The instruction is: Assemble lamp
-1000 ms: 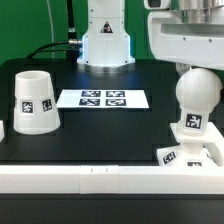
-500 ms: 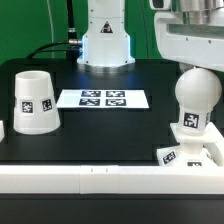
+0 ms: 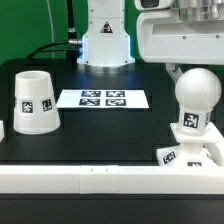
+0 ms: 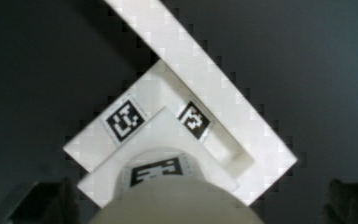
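The white round-headed bulb (image 3: 196,95) stands upright in the low square base (image 3: 190,155) at the exterior view's right, near the front. The tapered shade (image 3: 35,103) stands alone on the table at the left. My gripper (image 3: 183,66) reaches down around the bulb's head, its fingers partly hidden behind the bulb in the exterior view. In the wrist view the gripper (image 4: 202,205) is open, its dark fingers (image 4: 60,200) wide on either side of the bulb (image 4: 176,195), not touching it. The tagged base (image 4: 158,95) shows beneath.
The marker board (image 3: 103,99) lies flat mid-table between shade and bulb. A long white rail (image 3: 80,178) runs along the table's front edge, right beside the base; it also shows in the wrist view (image 4: 176,40). The arm's white pedestal (image 3: 105,40) stands at the back.
The gripper has opened wider around the bulb. The bulb has turned a little; base and shade have not moved.
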Controlling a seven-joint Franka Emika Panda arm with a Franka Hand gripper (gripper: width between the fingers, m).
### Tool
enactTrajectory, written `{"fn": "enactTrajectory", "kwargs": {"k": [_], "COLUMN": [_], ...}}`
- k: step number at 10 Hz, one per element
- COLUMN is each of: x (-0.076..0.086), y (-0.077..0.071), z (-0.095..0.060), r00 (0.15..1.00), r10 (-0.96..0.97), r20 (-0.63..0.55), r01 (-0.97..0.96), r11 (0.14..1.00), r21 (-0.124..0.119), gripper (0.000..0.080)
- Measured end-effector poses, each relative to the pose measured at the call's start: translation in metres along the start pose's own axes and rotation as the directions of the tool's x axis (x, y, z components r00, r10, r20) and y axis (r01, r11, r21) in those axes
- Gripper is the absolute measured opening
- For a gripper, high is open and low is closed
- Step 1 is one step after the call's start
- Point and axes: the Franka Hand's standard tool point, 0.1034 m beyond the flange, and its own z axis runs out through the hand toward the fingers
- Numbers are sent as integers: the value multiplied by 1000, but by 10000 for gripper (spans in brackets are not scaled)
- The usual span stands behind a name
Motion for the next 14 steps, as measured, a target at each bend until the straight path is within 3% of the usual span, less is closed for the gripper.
{"fn": "enactTrajectory", "kwargs": {"k": [2,4,7,8,9,12,14], "x": [0,3,12,13,12,14,15], "y": [0,9,15,14,11,13,15], "z": [0,-2,-6,-7,-7,-7,-7], "r00": [986,907,647,562,539,358,201], "r10": [-169,-422,-762,-826,-841,-932,-976], "r20": [0,14,38,45,45,65,82], "r01": [169,422,761,826,841,932,978], "r11": [986,905,642,557,534,352,195], "r21": [0,-61,-95,-91,-91,-81,-75], "gripper": [699,699,699,699,699,699,699]}}
